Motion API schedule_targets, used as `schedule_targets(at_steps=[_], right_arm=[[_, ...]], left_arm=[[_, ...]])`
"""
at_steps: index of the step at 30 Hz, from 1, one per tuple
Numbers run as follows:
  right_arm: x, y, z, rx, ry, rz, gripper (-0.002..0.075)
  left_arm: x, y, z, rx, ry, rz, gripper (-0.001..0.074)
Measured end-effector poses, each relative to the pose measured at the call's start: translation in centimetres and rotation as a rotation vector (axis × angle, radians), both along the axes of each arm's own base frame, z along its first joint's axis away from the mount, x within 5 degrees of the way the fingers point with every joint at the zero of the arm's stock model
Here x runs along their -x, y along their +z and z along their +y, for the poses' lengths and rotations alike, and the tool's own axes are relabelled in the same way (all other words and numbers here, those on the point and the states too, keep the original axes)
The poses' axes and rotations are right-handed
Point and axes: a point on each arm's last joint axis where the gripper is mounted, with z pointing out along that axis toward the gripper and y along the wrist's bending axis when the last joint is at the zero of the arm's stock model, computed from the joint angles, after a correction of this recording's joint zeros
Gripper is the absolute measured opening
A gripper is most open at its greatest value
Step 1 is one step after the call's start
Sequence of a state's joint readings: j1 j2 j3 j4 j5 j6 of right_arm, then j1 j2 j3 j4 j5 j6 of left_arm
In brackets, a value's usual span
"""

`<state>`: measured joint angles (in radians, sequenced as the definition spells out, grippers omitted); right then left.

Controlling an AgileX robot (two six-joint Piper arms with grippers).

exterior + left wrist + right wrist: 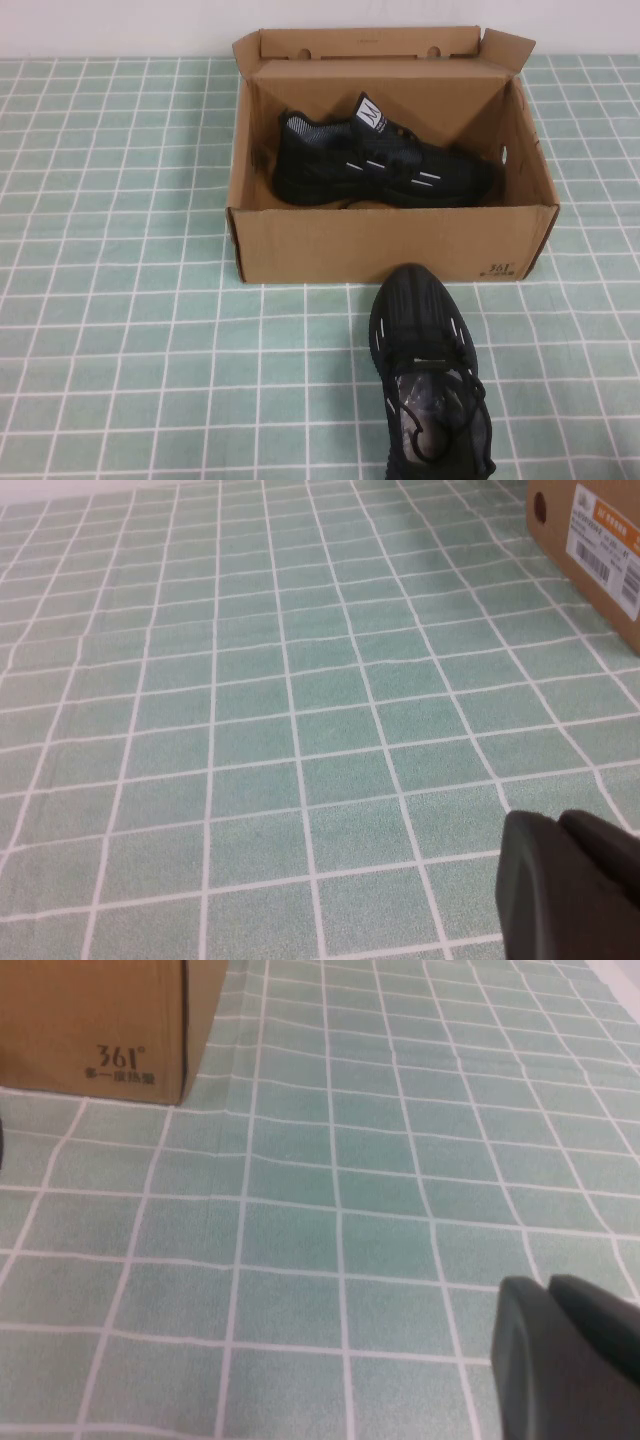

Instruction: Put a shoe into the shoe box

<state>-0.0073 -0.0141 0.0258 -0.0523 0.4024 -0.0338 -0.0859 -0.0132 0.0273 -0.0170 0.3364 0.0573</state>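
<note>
The shoe (425, 335), a black mesh sneaker with glossy grey stuffing (432, 408) in its opening, lies on the table just in front of the shoe box (330, 245), toe toward the box. The open brown cardboard box holds the matching black sneaker (385, 165), lying on its side. My left gripper (558, 822) is shut and empty above bare tablecloth, with the box's labelled end (600, 540) off to one side. My right gripper (548, 1285) is shut and empty above the cloth, away from the box's "361" corner (120, 1060). Neither gripper shows in the high view.
A green tablecloth (130, 330) with a white grid covers the table. The box's lid flaps (370, 42) stand open at the back, near the white wall.
</note>
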Motion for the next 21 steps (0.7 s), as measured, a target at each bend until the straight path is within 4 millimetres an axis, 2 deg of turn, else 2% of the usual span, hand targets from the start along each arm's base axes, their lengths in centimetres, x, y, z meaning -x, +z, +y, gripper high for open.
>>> schedule_targets(at_steps=[21], right_arm=[[0.00, 0.00, 0.01, -0.002, 0.000, 0.000, -0.0008]], left_arm=[[-0.06, 0.24, 0.00, 0.002, 0.000, -0.027, -0.0004]])
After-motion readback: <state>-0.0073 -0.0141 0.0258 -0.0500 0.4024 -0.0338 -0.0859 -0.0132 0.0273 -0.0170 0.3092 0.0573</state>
